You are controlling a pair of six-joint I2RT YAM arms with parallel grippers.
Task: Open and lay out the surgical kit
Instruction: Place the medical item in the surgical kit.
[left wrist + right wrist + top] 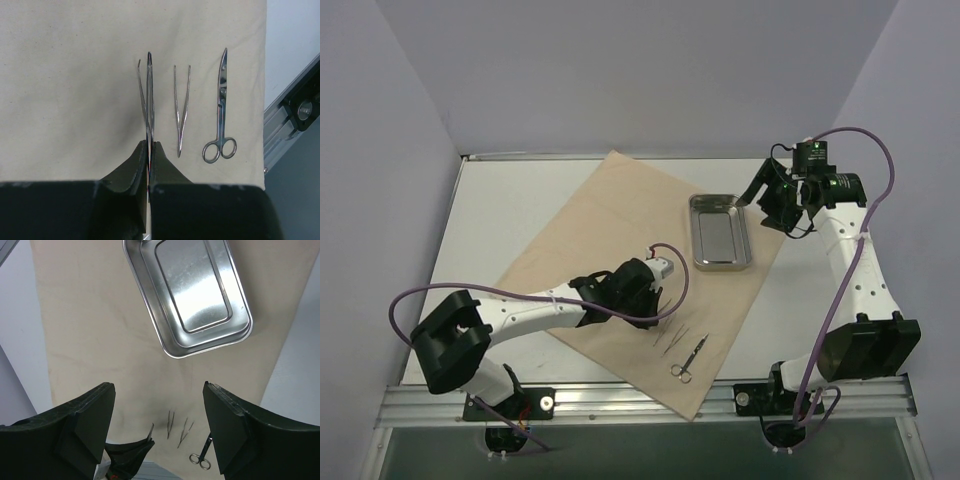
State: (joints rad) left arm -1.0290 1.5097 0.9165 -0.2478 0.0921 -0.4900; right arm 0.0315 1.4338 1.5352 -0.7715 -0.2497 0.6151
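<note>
1. Sheet (610,230) lies spread flat on table (500,200).
2. Tray (722,235) sits on its far right part.
3. Scissors (220,120) and tweezers (181,110) lie side by side near its near edge.
4. Left gripper (149,150) is clamped tight on second tweezers (148,95), just beside them.
5. Right gripper (157,386) hangs near the tray, jaws wide, holding nothing.

- A white desk (500,210) is spreading across the top view under even light.
- A plain pale lilac back wall (640,70) is rising behind its far edge.
- A left wall (370,200) and a right wall (930,90) of the same colour are closing in beside it.
- A silver metal rail (620,402) is running along the near edge.
- A dark greenish surface (650,455) is showing below the rail.
- Soft light is casting only faint shadows.
</note>
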